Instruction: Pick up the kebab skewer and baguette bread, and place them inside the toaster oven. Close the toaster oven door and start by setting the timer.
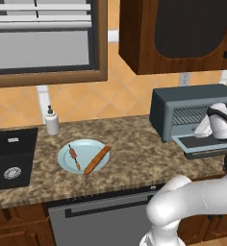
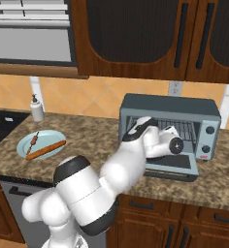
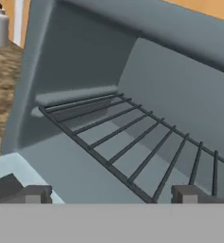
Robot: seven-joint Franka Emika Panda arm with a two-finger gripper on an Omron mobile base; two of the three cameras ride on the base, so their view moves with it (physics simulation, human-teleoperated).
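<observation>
Food and tool are well apart: the kebab skewer point(image 1: 74, 157) and the baguette bread point(image 1: 97, 160) lie side by side on a pale blue plate point(image 1: 67, 164) toward the counter's point(image 1: 130, 158) front edge, near the sink point(image 1: 12, 158), while the tool point(image 3: 111, 193) sits at the mouth of the toaster oven point(image 2: 172, 128) toward the counter's right end. So the coming reach runs leftward along the counter. The skewer's long axis runs roughly front to back; the loaf lies on a diagonal, its far end turned toward the oven.

The tool's tips stand spread with nothing between them, looking over the wire rack point(image 3: 133, 142). The toaster oven door point(image 2: 177, 164) hangs folded down.

No brand, label or writing is readable on the oven, its knobs point(image 2: 209, 130) or the soap bottle point(image 1: 51, 121).
</observation>
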